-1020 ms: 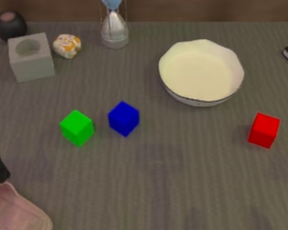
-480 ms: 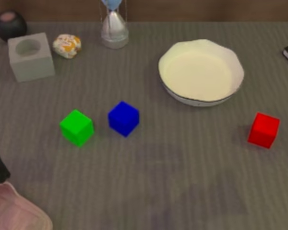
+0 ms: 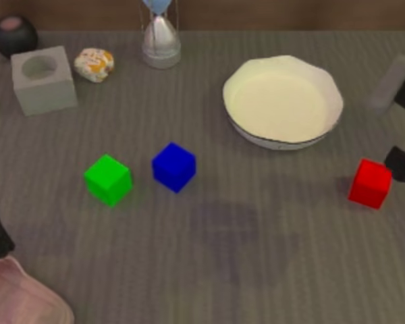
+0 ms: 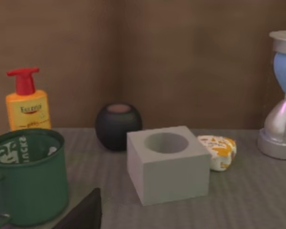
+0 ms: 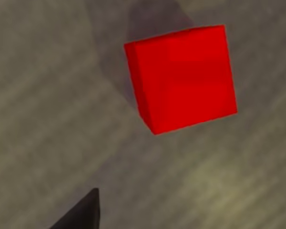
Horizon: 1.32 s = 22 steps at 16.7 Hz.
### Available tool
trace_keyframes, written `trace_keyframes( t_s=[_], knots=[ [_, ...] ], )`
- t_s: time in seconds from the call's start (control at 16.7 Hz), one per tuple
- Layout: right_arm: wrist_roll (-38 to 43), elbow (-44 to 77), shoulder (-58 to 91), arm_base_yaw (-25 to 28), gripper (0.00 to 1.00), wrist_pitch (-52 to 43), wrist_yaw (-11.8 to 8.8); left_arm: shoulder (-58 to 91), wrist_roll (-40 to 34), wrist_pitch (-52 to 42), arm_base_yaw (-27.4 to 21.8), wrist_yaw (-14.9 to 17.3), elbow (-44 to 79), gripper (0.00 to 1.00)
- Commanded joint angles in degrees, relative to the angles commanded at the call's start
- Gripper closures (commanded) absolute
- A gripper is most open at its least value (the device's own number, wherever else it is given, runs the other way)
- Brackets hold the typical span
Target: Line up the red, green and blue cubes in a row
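Now right end effector [image 3: 403,165] nears red cube [image 3: 370,183]; finger state unclear.

red cube [image 5: 183,78] resting on grey ribbed table [image 5: 47,119], one dark finger tip [image 5: 81,212] near the frame edge

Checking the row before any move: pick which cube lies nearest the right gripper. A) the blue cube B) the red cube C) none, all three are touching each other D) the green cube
B: in the top view the right gripper sits at the table's right edge beside the red cube, while the green cube and blue cube lie far to the left.
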Motion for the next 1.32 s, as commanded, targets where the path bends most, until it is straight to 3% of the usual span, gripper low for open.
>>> trace_keyframes(
  t_s=[0.36,0.84,1.32],
  knots=[
    [-8.62,14.77,18.24,2.0,0.0,-9.48,-0.04,0.0,0.0,0.0,0.0,0.0,0.0,0.0],
    [-9.51,16.12,19.99,1.94,0.0,-10.12,-0.04,0.0,0.0,0.0,0.0,0.0,0.0,0.0],
    [-9.35,7.2,26.67,2.29,0.0,5.77,0.01,0.0,0.0,0.0,0.0,0.0,0.0,0.0]
  ],
)
